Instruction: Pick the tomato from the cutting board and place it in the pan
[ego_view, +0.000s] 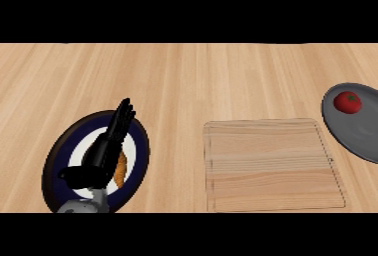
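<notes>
Resting in the grey pan (353, 135) at the right edge of the frame, the tomato (348, 102) sits in the pan's upper part, red with a small green stem spot, well apart from the cutting board (273, 165). Only the left portion of the pan shows; the rest is cut off by the frame's right border. The cutting board lies in the lower middle-right of the frame, a pale wooden rectangle with rounded corners and a thin groove running just inside its outline, its surface bare. Its right edge comes near the pan's rim, though whether the two touch cannot be told.

At the lower left, the left robot hand (103, 152) comes in from the bottom edge on a grey forearm. Its black fingers (122, 117) are straight and held close together, pointing toward the top of the frame, with the thumb (72, 175) sticking out to the left; it holds nothing. The hand shows over a round plate (60, 150) with a dark blue rim and a white centre, which looks taller than wide. A sliver of something orange (120, 169) shows on the plate just right of the palm; what it is cannot be told. The right robot hand appears nowhere in the frame. Everything lies on the light wooden table (184, 80), whose grain runs from the bottom toward the top of the frame.
</notes>
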